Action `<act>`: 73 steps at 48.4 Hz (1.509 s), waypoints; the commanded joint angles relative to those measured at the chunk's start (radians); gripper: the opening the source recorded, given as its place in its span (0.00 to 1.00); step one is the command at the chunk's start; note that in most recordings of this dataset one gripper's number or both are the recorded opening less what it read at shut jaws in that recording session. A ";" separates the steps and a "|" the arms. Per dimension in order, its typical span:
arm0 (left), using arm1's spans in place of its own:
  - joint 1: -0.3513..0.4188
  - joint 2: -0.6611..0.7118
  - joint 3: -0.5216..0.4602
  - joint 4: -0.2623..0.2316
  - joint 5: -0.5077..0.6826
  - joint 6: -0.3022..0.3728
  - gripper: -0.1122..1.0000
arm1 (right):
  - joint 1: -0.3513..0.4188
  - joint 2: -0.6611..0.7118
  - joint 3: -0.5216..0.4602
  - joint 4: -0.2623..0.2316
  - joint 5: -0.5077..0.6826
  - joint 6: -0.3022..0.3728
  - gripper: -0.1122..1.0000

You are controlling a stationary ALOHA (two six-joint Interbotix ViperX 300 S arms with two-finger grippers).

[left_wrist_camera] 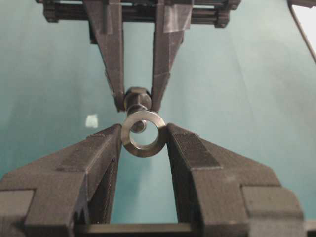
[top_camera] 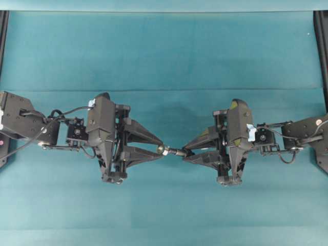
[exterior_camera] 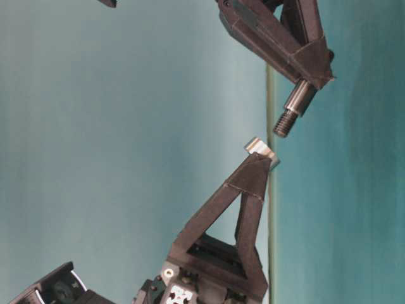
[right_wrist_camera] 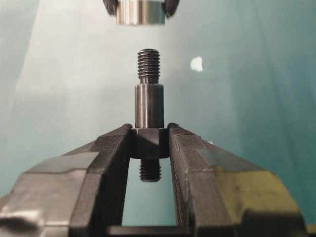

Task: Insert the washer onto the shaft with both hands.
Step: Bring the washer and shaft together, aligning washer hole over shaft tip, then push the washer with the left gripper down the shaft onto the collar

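My left gripper [left_wrist_camera: 143,136] is shut on the washer [left_wrist_camera: 143,133], a silvery ring pinched edgewise at the fingertips, its hole facing the other arm. My right gripper [right_wrist_camera: 149,140] is shut on the shaft [right_wrist_camera: 149,106], a dark stepped rod clamped by its thick collar, threaded end pointing at the washer [right_wrist_camera: 140,12]. In the overhead view the washer [top_camera: 160,149] and shaft [top_camera: 177,151] meet tip to tip at mid-table between the left gripper [top_camera: 160,148] and the right gripper [top_camera: 188,151]. From table level a small gap separates the washer [exterior_camera: 260,149] from the shaft's threaded tip [exterior_camera: 286,123]. Through the ring, that tip sits high and left of centre.
A teal cloth [top_camera: 164,56] covers the table. A small white tape scrap [left_wrist_camera: 92,121] lies on the cloth below the grippers, and another scrap [right_wrist_camera: 196,63] shows in the right wrist view. Black frame rails [top_camera: 322,46] run along the table's left and right edges.
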 commanded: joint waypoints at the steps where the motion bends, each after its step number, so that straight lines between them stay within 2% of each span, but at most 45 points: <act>1: -0.002 -0.002 -0.017 0.002 -0.012 -0.002 0.43 | 0.003 -0.005 -0.015 0.000 -0.020 0.009 0.10; 73: -0.003 0.104 -0.107 0.002 -0.006 -0.002 0.43 | 0.012 0.000 -0.025 0.002 -0.037 0.011 0.10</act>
